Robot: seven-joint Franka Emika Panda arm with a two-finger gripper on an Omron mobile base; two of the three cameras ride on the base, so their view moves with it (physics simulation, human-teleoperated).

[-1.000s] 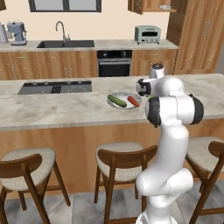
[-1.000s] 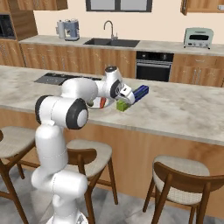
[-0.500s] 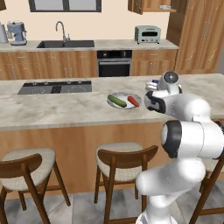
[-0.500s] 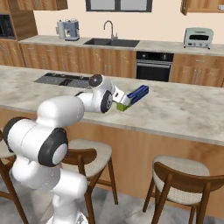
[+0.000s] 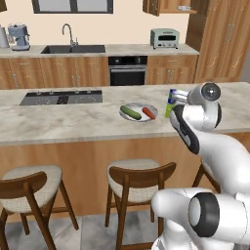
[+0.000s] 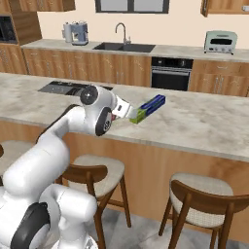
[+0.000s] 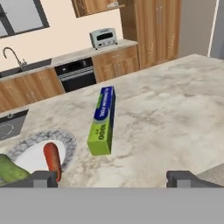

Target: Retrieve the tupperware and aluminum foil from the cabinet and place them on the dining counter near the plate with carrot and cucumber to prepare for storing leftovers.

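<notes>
The aluminum foil box (image 7: 103, 118), dark blue with a lime-green end, lies flat on the dining counter (image 7: 175, 100), just right of the plate (image 7: 70, 142). The plate holds a carrot (image 7: 52, 158) and a cucumber (image 7: 11, 170). My gripper (image 7: 113, 178) is open a short way in front of the box's green end, fingers spread wide and touching nothing. From the right base view the box (image 6: 150, 107) sits just beyond my hand. On the shelf of the open wall cabinet (image 5: 168, 6) rests a small pale thing (image 5: 183, 8), too small to name.
A cooktop (image 5: 61, 97) is set into the counter left of the plate (image 5: 138, 111). Wooden stools (image 5: 139, 178) stand along the counter's front. At the back are a sink (image 5: 73, 49), an oven and a mint-green toaster oven (image 5: 166, 37). Tall cupboards (image 5: 222, 39) stand at the right.
The arm's elbow has swung round to the right and low. The foil box has stayed at the same spot beside the plate.
</notes>
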